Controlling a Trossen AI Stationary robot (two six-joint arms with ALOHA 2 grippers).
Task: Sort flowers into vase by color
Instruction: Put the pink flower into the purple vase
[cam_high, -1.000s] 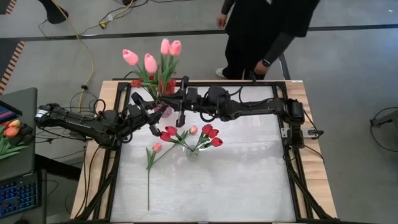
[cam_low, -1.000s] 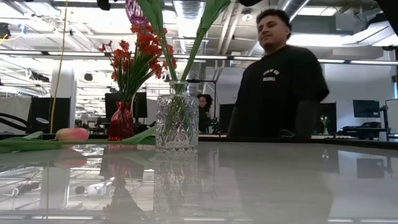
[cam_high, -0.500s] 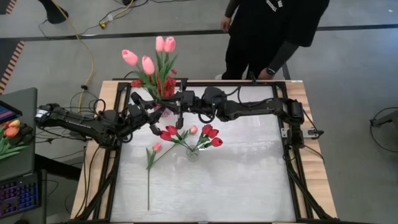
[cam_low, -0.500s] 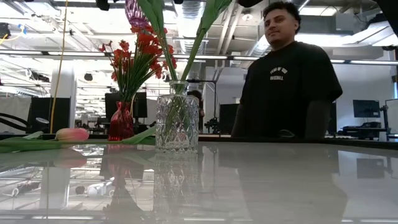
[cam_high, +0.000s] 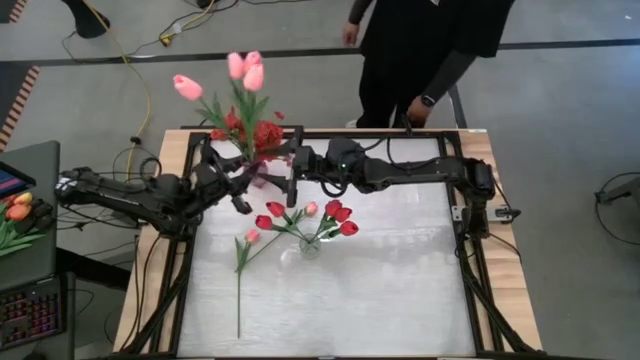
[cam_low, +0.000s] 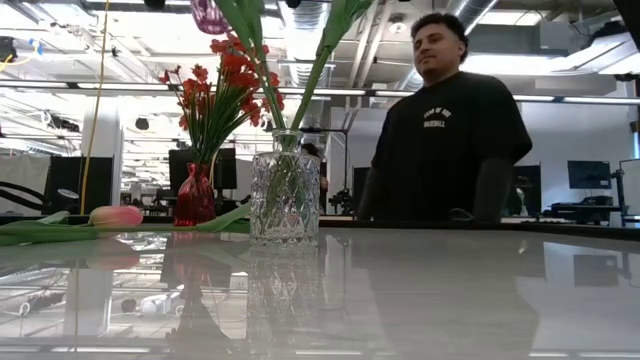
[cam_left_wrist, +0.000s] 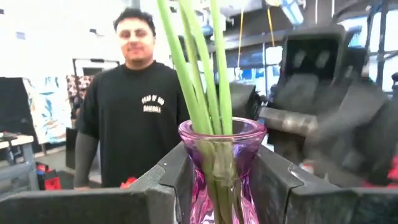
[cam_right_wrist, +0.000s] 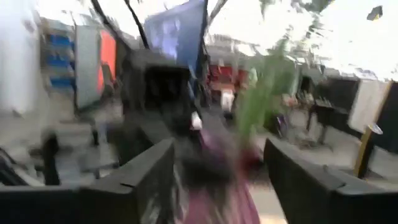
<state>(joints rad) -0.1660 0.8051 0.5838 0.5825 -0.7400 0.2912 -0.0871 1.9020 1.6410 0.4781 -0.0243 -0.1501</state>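
The step in hand looks like the seating of the pink tulips in the purple vase at the far left of the counter. The left gripper holds that vase: in the left wrist view its jaws press on either side of the narrow purple neck, with green stems rising straight out of the mouth. The vase seems to be held up off the counter, though the pictures do not settle that. A bushy spray of small red blossoms sits just beside the pink tulips in the overhead view.

The right gripper hangs just beside the purple vase, on its right. Its jaws stand spread, with nothing pinched between them; the right wrist view is blurred but shows a purple shape and green stems in the gap ahead.

Near the middle of the counter stands a clear glass vase holding red tulips. One pink tulip with a long stem lies flat on the counter, left of the glass vase and well apart from both grippers.

The next move probably calls for the right arm to draw clear. The left jaws would need to keep the purple vase steady, since the tall stems could tip it.

A person stands behind the counter.
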